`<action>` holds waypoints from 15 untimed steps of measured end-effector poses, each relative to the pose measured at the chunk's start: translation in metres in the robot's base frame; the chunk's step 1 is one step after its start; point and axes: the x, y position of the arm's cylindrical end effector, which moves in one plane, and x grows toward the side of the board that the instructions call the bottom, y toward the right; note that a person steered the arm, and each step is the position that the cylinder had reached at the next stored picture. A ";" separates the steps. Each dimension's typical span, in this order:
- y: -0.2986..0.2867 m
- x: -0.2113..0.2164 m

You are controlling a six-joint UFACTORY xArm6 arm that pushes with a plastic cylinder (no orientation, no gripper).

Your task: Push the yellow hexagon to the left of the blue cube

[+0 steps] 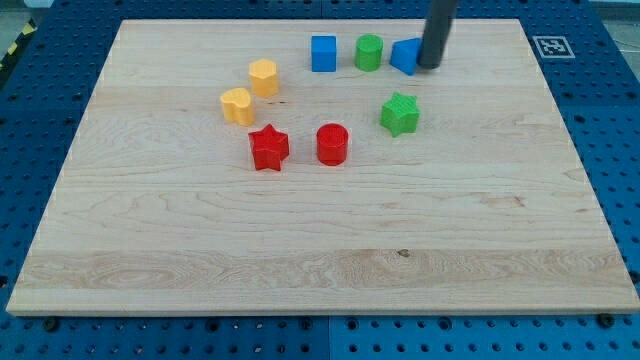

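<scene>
Red star (268, 148) mid-board, my tip (430, 65) beside blue block (405, 56)

My rod (436, 32) runs off the view's top and hides the right blue block's (404, 55) edge.

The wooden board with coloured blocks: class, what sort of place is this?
Probably a robotics lab bench: a wooden board on blue perforated tabletop, a printed marker tag, and my tip beside a blue block.

No readable text; only black-white fiducial marker (549, 45) beside board's top-right corner.
</scene>
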 end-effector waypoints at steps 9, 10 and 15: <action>-0.218 0.060; -0.233 0.054; -0.302 -0.034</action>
